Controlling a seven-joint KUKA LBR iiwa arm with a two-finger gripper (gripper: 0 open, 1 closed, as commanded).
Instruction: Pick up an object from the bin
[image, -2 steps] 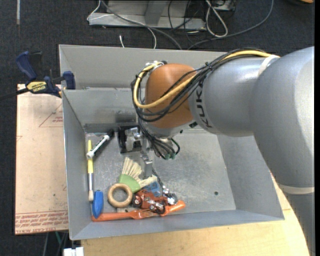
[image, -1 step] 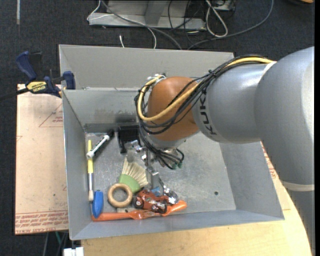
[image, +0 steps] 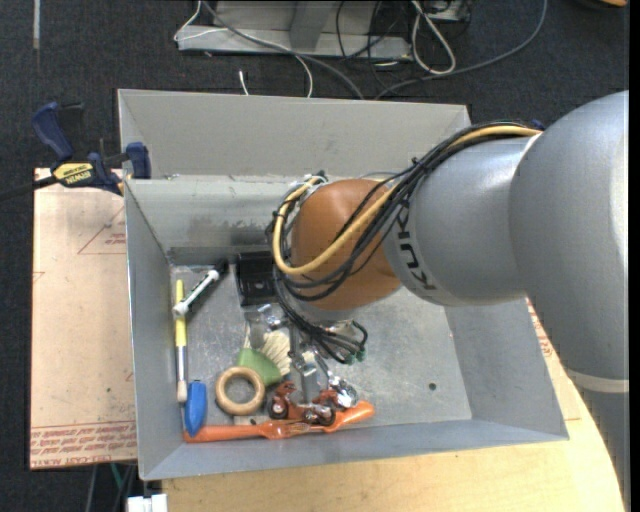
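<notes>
Orange slender tool (image: 240, 432) lies flat under jaws; jaws' gap impossible to tell; smooth wooden ring (image: 240, 391) beside.

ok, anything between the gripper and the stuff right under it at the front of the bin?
Nothing visible. The gripper is down at the front of the bin, just above the orange stick. The wooden ring and green piece crowd it on the view's left.
</notes>
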